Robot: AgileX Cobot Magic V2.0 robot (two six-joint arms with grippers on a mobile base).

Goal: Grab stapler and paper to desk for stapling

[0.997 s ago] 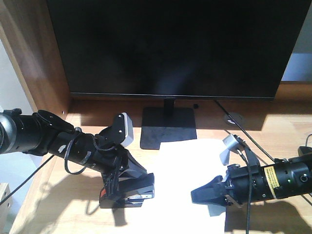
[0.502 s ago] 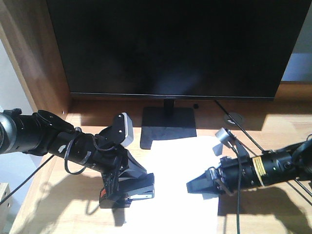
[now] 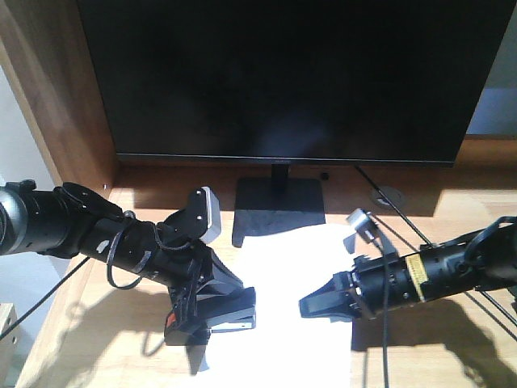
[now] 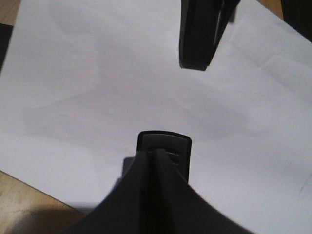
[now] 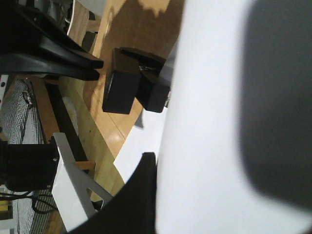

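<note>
The stapler is a small black wedge with a bit of orange-red at its back end, and it sits at the left edge of the white paper. Its long axis runs left-right, nose pointing toward the sheet. The left gripper is clamped right on it. The right gripper is pinched on the paper; its wrist view shows the sheet held between the fingers. Everything's on a sunlit light-wood desk in front of a big dark monitor.

Left hand grips stapler; right hand over paper
</note>
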